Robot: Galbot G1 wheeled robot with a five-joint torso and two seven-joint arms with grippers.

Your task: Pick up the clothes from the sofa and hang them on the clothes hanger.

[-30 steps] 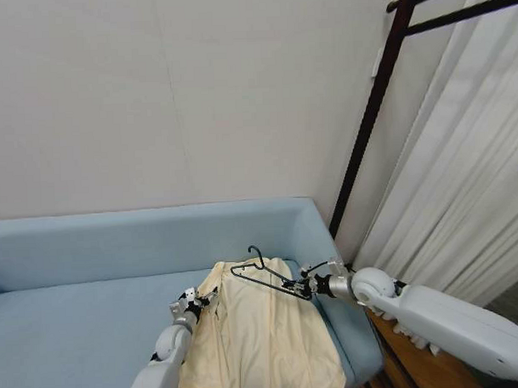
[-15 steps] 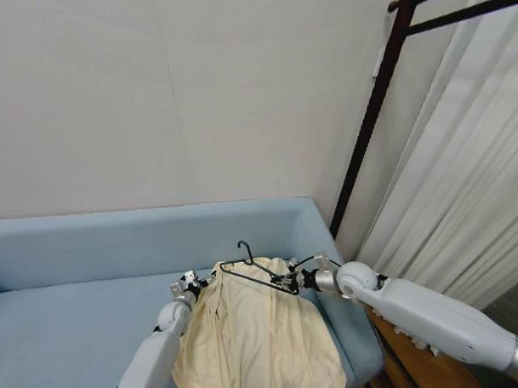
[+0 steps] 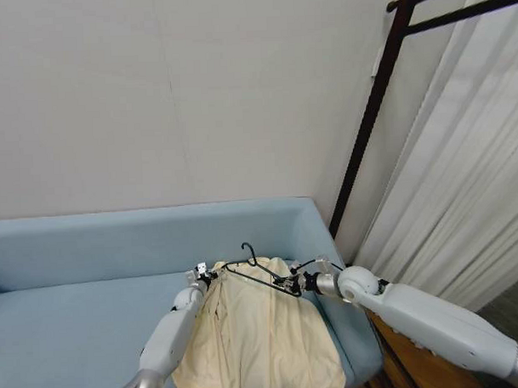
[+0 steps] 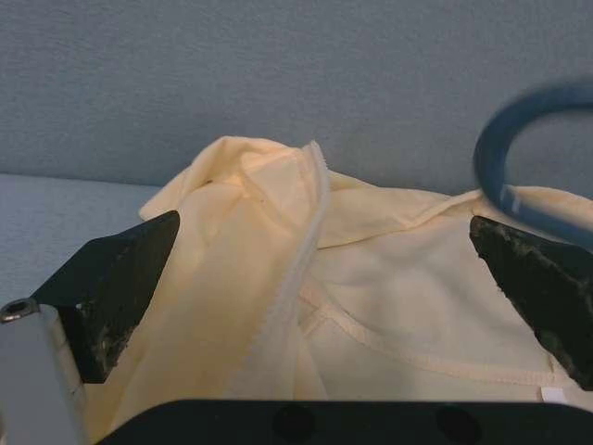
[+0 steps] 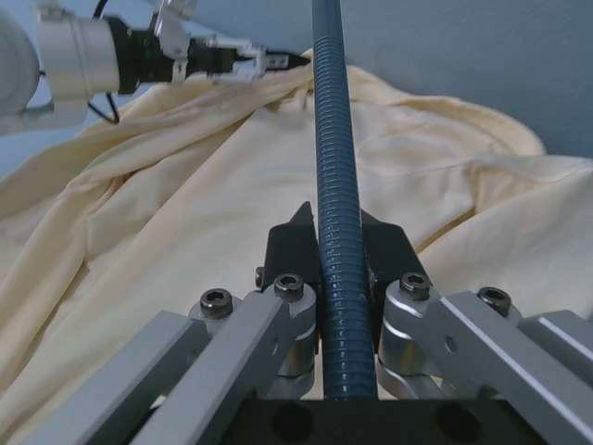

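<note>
A pale cream garment (image 3: 255,339) is spread over the right end of a light blue sofa (image 3: 75,285), its collar end lying towards the backrest and its lower part reaching the front edge of the seat.

The right claw (image 3: 289,283) is held low over the upper part of the garment, near the sofa's right arm. It is pressed together on a dark wire hanger (image 5: 328,139); in the right wrist view the ribbed wire is seen pinched between the two fingers (image 5: 287,246) and running straight out from them over the cloth. From the head view the hanger is seen raised just above the collar, its hook pointing up and its far end reaching towards the other claw.

The left claw (image 3: 202,273) is placed at the collar's left edge, close to the hanger's far end. It is spread: in the left wrist view the two dark fingertips (image 4: 120,278) are set wide apart, with the folded collar and its seam between them. Whether the cloth is touched by them cannot be told.

A dark rack (image 3: 367,131) is stood right of the sofa against the white wall (image 3: 153,95), beside a white curtain (image 3: 462,170).
</note>
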